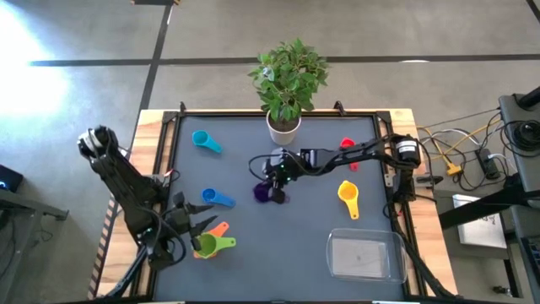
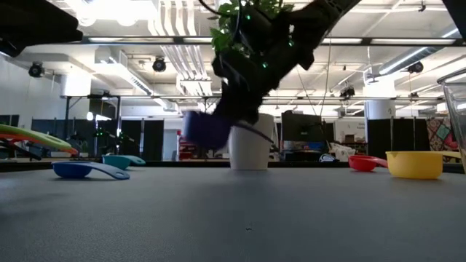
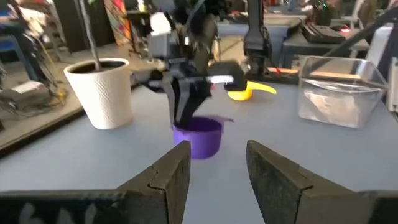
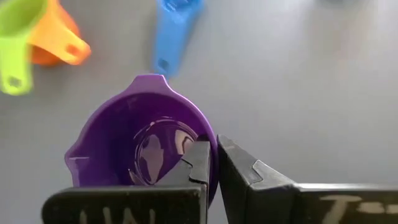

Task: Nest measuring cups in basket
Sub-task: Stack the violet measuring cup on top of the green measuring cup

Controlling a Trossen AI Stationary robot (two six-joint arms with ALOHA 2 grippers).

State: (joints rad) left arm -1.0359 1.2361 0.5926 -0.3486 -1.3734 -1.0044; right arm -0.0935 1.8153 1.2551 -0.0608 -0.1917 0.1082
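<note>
A dark grey tabletop (image 1: 278,236) with a wooden frame stands on a concrete floor; the low view looks past it into a large hall with ceiling lights and ducts. The right gripper (image 4: 212,163) reaches to mid-table, its jaws clamped on the rim of the purple cup (image 4: 140,146), one inside and one outside the wall; in the low view that cup hangs clear of the surface. The left gripper (image 3: 216,168) hovers near the front left corner, jaws apart and holding nothing, beside the green cup (image 1: 205,246) and orange cup (image 1: 219,229). The blue cup (image 1: 218,198) lies near them, the teal cup (image 1: 205,140) at the back left. A white plant pot (image 1: 283,127) stands at the back edge just behind the right gripper. The red cup (image 1: 348,144) and yellow cup (image 1: 348,195) lie to the right; the clear basket (image 1: 364,274) sits at the front right, well apart.
</note>
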